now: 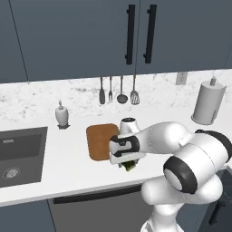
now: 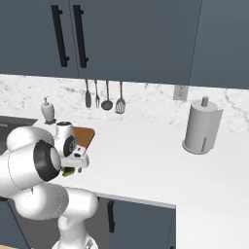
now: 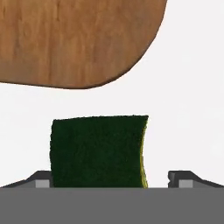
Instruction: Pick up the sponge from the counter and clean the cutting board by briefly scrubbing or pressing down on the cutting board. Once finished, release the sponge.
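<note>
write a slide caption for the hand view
Hand view: green-faced sponge sits between the fingers over the white counter, beside the wooden cutting board.

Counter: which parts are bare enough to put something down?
The counter is bare between the cutting board and the paper towel roll. A narrower strip lies between sink and board. It is crowded at the board's near corner, where the gripper's open fingers are around the sponge.

Cutting board (image 3: 78,39) cropped by the hand view's top and left edges; sponge (image 3: 98,151) hidden below by the gripper body, the tool's fingertips visible on either side; sink (image 1: 20,156) cropped at left.
</note>
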